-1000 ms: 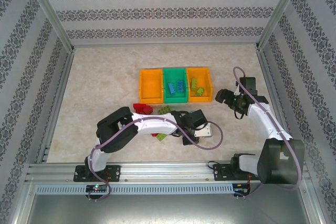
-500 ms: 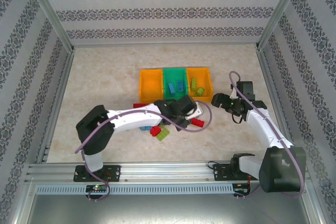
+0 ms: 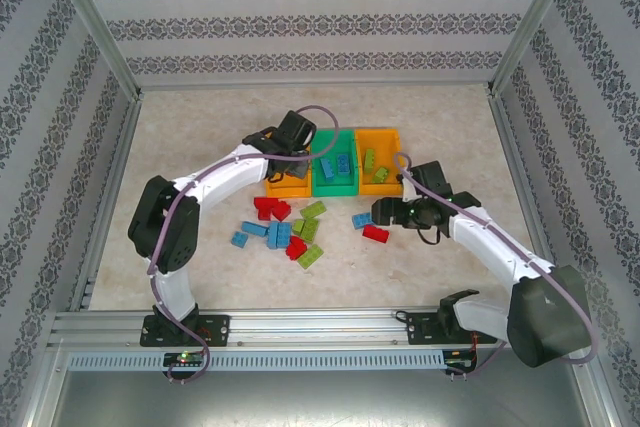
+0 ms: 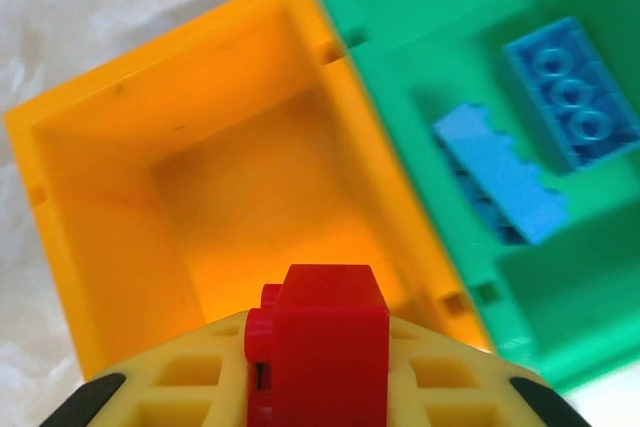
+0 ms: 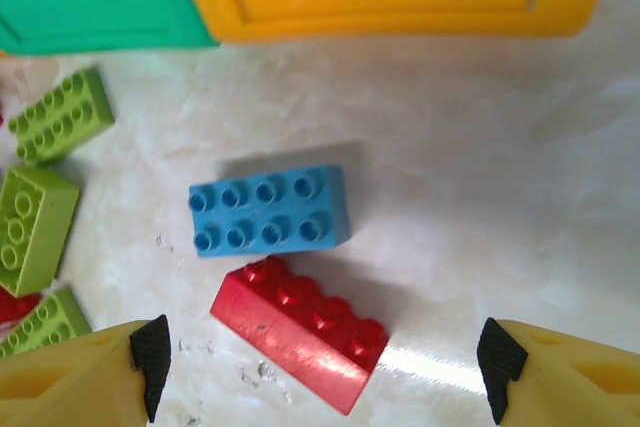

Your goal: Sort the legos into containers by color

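1. Top external view first: the left claw (image 3: 284,159) hangs over the left orange bin (image 3: 272,185), at the left end of the joined row of bins.
2. Left wrist view now, and that claw is clenched on a held red brick (image 4: 320,347), poised above the orange bin's open hollow.
3. Next door, the green bin (image 4: 400,7) has two blue bricks (image 4: 570,107) lying in it.
4. Over at the right orange bin (image 3: 396,175), lime bricks (image 3: 372,162) sit inside.
5. The right claw (image 3: 384,213) is released, jaws spread wide, low over the bench (image 3: 180,147) just on the near side of the right bin.
6. Right wrist view: between its fingertips (image 5: 150,352) lies a loose red brick (image 5: 300,332), with a loose blue brick (image 5: 270,211) right beside it on the far side. Neither is gripped.
7. A scattered pile (image 3: 285,232) of red, blue and lime pieces sits on the bench to the left, near of the bins.
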